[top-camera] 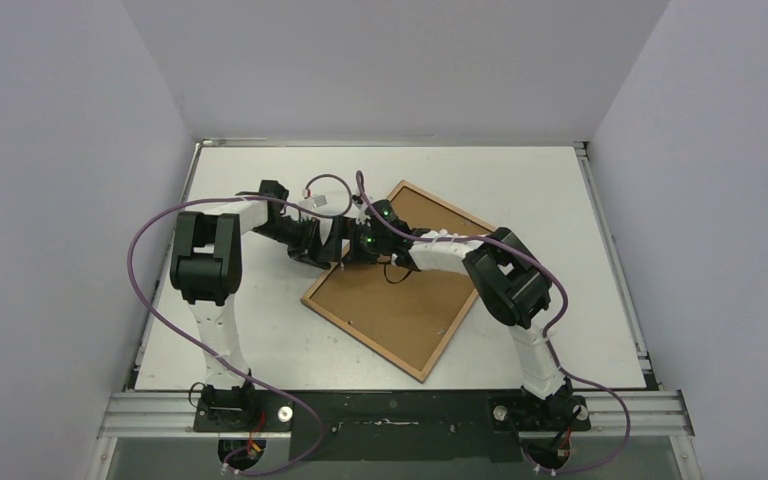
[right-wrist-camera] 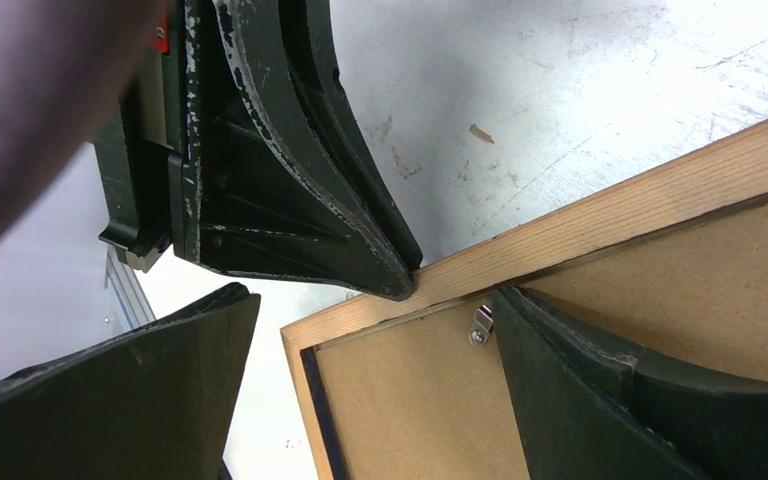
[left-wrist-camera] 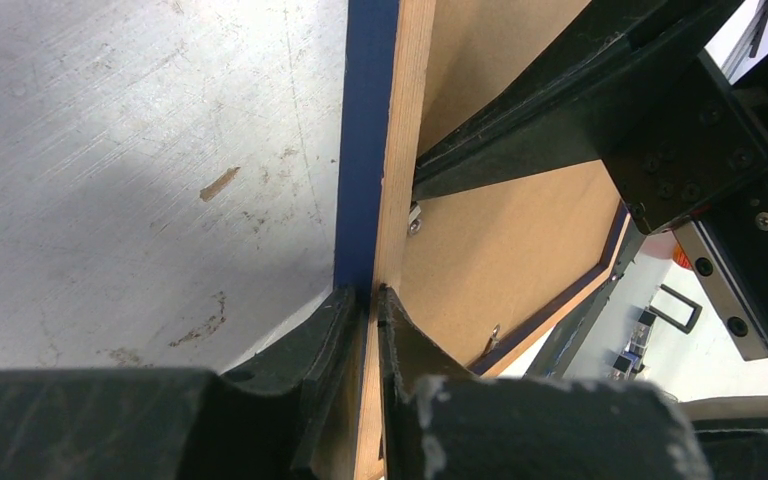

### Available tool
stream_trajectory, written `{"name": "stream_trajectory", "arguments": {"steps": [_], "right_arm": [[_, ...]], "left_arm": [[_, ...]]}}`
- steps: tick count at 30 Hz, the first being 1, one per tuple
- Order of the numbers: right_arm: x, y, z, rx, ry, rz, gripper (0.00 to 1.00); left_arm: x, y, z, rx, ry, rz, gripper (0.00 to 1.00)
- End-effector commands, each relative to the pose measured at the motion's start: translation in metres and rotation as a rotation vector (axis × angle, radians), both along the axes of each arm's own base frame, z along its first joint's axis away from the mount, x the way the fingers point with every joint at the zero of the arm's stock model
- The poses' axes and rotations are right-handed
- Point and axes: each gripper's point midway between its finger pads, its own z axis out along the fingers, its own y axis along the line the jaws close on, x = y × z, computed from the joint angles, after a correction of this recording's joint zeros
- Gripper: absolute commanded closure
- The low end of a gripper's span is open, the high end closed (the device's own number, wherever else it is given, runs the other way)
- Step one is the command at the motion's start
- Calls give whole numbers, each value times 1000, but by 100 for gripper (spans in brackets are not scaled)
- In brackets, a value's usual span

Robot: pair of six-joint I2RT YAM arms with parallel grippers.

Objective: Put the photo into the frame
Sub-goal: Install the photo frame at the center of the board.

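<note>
We see a white, scuffed table [top-camera: 560,200] boxed in by plain grey walls [top-camera: 60,150], with purple cables [top-camera: 140,260] looping off both arms. A small brown fleck [left-wrist-camera: 220,183] marks the tabletop just left of the left jaws.

The left gripper [left-wrist-camera: 372,295] is clamped on the frame [right-wrist-camera: 610,218]. Its jaws are nearly together, with only the thin rim between them. The rim runs straight out ahead of these jaws, its dark blue face on their left and the pale wood edge on their right. We cannot tell whether the pinched edge is lifted off the table.

The right gripper [right-wrist-camera: 375,300] holds nothing, and its jaws are spread wide. They straddle the same rim right beside the left gripper's tip. One finger is outside the rim over bare table. The other is inside the rim, over the backing board [top-camera: 400,300]. We cannot tell whether that finger touches the board.

The frame lies back-up, reaching from both sets of jaws across the middle of the table towards the right arm's base. The brown board fills its opening, set inside the wood rim. A small metal clip [right-wrist-camera: 479,326] sits at the rim's inner edge, between the right jaws and just beside the inner finger.
</note>
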Motion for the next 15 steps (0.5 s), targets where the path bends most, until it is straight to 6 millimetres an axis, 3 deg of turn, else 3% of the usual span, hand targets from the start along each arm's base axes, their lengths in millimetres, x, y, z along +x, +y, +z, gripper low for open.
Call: {"name": "stream_trajectory", "arguments": {"steps": [1,5,12,15], "right_arm": [[-11,12,17,69,-29,43,10],[-15,17,41,117,-68,104,10],[5,-19,38,-18,-113,6,10],[5,-21,33,-26,-104,5,10]], "left_arm": [[1,2,-16,29,-22,-28,92],[2,2,-11,-2,-16,-23,92],[2,7,-15,36,-29,-29,93],[0,7,-16,37,-25,-30,93]]}}
